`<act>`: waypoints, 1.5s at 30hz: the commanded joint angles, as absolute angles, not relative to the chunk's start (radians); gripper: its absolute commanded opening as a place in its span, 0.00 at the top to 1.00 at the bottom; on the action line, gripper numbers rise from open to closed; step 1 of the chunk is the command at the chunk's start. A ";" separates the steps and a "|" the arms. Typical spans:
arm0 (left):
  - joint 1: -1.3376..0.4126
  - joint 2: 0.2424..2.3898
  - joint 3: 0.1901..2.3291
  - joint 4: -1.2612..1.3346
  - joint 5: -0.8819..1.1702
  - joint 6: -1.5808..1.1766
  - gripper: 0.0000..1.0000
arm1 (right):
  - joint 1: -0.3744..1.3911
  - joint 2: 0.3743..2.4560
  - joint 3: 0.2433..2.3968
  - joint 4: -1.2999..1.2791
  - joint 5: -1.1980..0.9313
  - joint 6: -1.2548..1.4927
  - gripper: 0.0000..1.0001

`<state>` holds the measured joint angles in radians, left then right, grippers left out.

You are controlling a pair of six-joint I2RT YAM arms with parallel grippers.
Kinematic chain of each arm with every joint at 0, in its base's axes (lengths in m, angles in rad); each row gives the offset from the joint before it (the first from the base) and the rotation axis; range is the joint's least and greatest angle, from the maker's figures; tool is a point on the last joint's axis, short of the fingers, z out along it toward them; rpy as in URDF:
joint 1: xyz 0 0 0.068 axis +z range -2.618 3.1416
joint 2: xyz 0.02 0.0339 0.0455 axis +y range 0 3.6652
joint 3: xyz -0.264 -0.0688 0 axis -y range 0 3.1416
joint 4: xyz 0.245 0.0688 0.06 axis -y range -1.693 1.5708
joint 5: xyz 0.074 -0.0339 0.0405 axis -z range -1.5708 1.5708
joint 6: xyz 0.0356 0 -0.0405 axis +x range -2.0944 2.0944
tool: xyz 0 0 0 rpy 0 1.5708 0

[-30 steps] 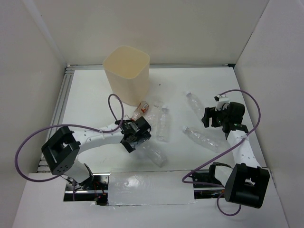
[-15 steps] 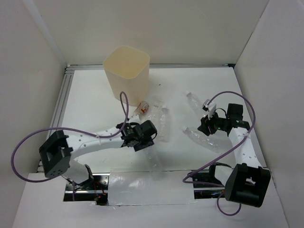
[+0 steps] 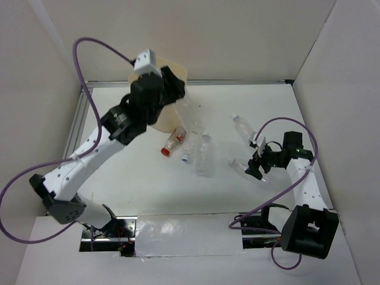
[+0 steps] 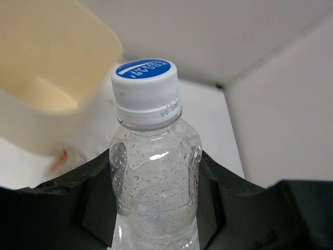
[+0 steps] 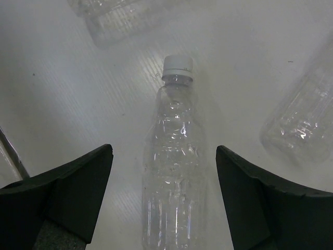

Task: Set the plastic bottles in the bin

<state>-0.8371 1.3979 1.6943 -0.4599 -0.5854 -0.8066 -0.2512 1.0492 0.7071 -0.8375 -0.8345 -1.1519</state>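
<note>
My left gripper (image 3: 169, 95) is raised beside the cream bin (image 3: 177, 76) and partly covers it in the top view. It is shut on a clear plastic bottle (image 4: 155, 172) with a blue-and-white cap, which hangs in the air at the bin's right side (image 3: 189, 116). My right gripper (image 5: 164, 198) stands open low over another clear, white-capped bottle (image 5: 174, 172) that lies on the table between its fingers, untouched. More bottles lie mid-table: a red-capped one (image 3: 171, 143) and two clear ones (image 3: 205, 155) (image 3: 242, 127).
White walls close in the table on three sides. A metal rail (image 3: 77, 127) runs along the left edge. Purple cables loop off both arms. One further bottle lies near the right gripper, beyond it.
My left arm closed on a bottle at the table's middle and lifted it up to the bin. My right gripper moved a short way over a lying bottle and stayed open.
</note>
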 commanded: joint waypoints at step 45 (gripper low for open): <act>-0.789 1.404 1.088 -0.183 -0.571 -0.294 0.03 | 0.049 1.118 0.923 -0.666 -0.725 -0.796 0.96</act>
